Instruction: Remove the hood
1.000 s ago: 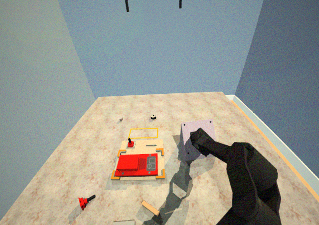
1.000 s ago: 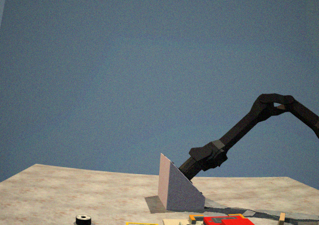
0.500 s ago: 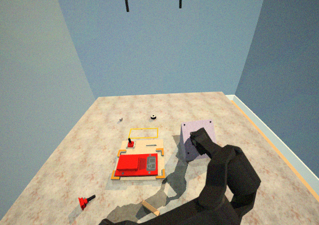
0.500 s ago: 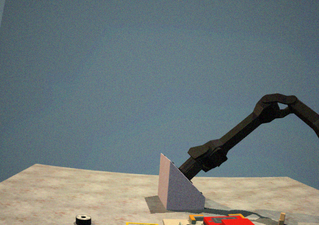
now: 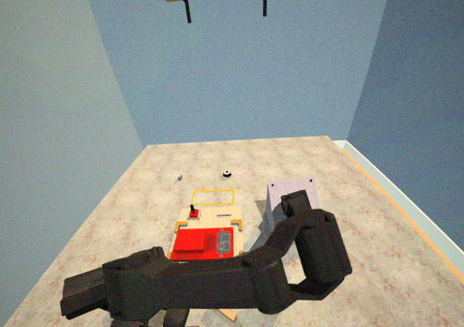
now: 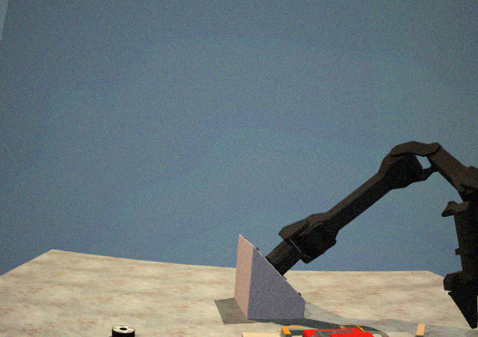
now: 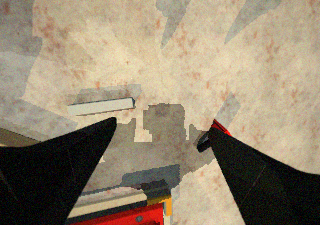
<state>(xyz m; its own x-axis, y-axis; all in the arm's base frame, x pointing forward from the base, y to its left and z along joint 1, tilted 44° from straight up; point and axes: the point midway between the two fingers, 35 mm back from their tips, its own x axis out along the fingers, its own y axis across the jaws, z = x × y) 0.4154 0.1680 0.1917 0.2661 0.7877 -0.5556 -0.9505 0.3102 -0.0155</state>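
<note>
- So far nothing of the task looks done: the hood (image 5: 190,241) sits on the toy car (image 5: 204,243), on its board on the bench (image 5: 374,241).
- The jaws stand spread wide and empty above the bench, the car's red edge just below in the wrist view.
- The marked area (image 5: 212,197), a yellow outline beyond the board, has nothing in it.
- Left: reach, grasp, lift, place, release.

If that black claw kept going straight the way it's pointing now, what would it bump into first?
Most likely the bare table. In the wrist view, the open gripper points down at patterned tabletop, with nothing between its fingers. A small pale bar lies just left of that line and the red car sits below it. Depth is unclear.
</note>
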